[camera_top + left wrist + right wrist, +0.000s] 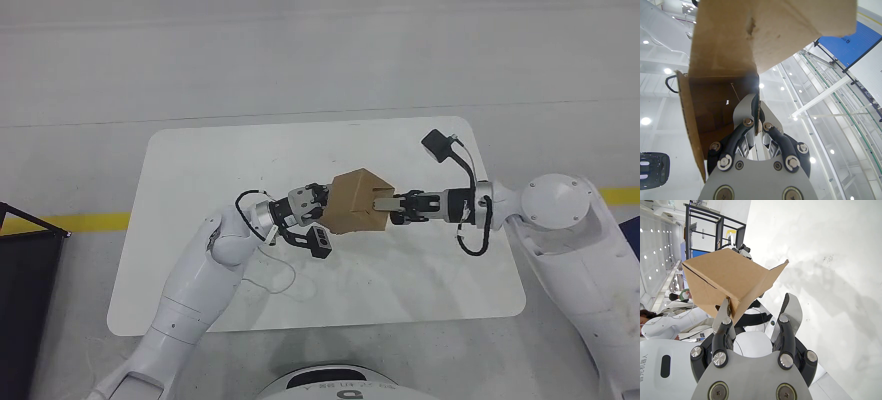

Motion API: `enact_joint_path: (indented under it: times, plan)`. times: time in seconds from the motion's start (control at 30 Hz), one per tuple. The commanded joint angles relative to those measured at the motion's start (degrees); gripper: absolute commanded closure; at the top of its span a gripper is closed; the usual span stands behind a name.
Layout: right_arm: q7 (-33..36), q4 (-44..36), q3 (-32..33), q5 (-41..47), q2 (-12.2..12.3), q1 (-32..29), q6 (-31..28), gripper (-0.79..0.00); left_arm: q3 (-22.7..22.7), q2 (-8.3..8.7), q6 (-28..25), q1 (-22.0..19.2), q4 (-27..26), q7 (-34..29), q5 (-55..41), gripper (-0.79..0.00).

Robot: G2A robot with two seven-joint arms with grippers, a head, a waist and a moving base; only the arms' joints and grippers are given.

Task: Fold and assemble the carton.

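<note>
The left pincer (757, 108) is clamping one wall edge of the carton (358, 198), holding it over the white surface (200, 260). The right pincer (756, 299) is standing apart, one finger (721, 313) lying against a flap corner (the other is touching nothing). As I judge it, a push from the right is risking twisting the carton round that single thin grip, slipping it free or creasing the wall off its fold line.

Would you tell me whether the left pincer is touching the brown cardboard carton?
Touching. The left wrist view shows the left pincer clamped on a wall edge of the brown cardboard carton.
</note>
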Motion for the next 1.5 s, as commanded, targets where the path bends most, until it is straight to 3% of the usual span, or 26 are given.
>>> enact_joint_path:
  times: [0.0, 0.53, 0.8, 1.2, 1.47]
  plan:
    - [-0.1, -0.3, 0.2, -0.1, 0.0, 0.0, 0.2, -0.548, 0.0, 0.0, 0.0, 0.0, 0.0, 0.0, 0.0, 0.0]
    - [-0.7, -0.6, -2.8, -1.4, -0.2, 1.8, 1.4, -0.594, 0.0, 0.0, 0.0, 0.0, 0.0, 0.0, 0.0, 0.0]
    - [-1.8, 0.5, -3.9, -1.1, -0.4, 2.6, 0.8, -0.683, 0.0, 0.0, 0.0, 0.0, 0.0, 0.0, 0.0, 0.0]
    - [-3.3, -0.4, 5.2, 6.1, 0.3, -0.9, -2.7, -0.708, 0.0, 0.0, 0.0, 0.0, 0.0, 0.0, 0.0, 0.0]
    - [-3.7, -0.4, 6.3, 7.1, 0.4, -2.9, -4.0, -0.705, 0.0, 0.0, 0.0, 0.0, 0.0, 0.0, 0.0, 0.0]
